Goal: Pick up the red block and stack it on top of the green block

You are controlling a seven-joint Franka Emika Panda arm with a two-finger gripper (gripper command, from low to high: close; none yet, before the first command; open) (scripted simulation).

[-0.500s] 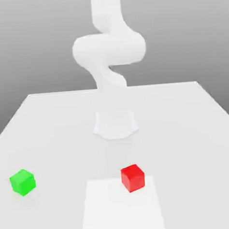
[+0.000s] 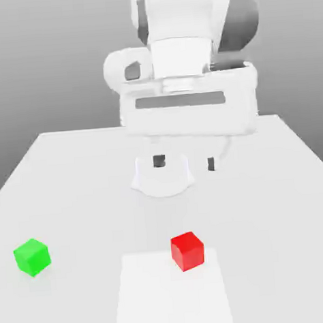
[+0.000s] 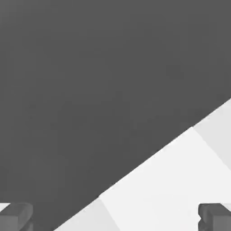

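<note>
While we read the exterior view from left to right, we find the green block (image 2: 31, 256) at the lower left of the frame on the white table (image 2: 70, 178), and the red block (image 2: 187, 250) just right of the lower centre, well apart from it. Above the centre hangs our gripper (image 2: 185, 162) with its dark fingertips (image 2: 159, 161) spread apart and holding nothing. We judge that the risk comes from the descent: if we lower off-centre, one finger could push the red block aside instead of enclosing it.
</note>
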